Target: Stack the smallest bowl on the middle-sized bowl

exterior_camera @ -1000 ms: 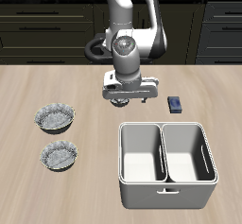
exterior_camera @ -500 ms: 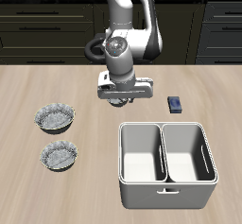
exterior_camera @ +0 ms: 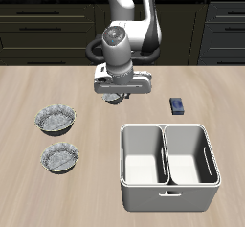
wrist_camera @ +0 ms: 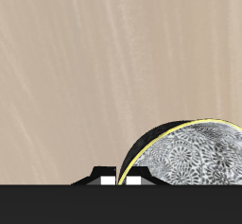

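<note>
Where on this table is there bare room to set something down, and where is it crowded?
Bare wood lies along the front edge below the middle-sized bowl and between both wide bowls and the white two-compartment bin. It is crowded under the pincer, near the small blue block.

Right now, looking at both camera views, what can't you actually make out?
- Smallest bowl: exterior view, almost wholly hidden under the gripper; wrist view, cut off by the dark band along the frame edge.
- Fingers: only two tips show in the wrist view, so grip is unclear.
- Small dark object beside the white bin: too small to identify.
</note>
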You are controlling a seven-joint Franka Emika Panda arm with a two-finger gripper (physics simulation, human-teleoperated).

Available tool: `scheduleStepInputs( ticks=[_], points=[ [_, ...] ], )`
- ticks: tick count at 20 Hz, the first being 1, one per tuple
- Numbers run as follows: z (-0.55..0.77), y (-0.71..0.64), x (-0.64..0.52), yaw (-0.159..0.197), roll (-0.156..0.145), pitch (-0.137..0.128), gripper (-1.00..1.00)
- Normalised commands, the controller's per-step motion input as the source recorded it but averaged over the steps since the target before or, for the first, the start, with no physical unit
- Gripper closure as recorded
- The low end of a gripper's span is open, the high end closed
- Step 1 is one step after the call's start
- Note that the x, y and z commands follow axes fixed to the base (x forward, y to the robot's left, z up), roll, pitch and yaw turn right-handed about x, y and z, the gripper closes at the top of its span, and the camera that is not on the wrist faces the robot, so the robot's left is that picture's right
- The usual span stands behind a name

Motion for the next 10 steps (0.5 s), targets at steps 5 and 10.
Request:
scheduleStepInputs(
  ticks=[5, 10],
  points=[
    [0.44, -0.18, 0.04, -0.007, -0.026, -0.062, 1.00],
    [0.53, -0.22, 0.06, -0.010, -0.031, -0.067, 1.00]
  ],
)
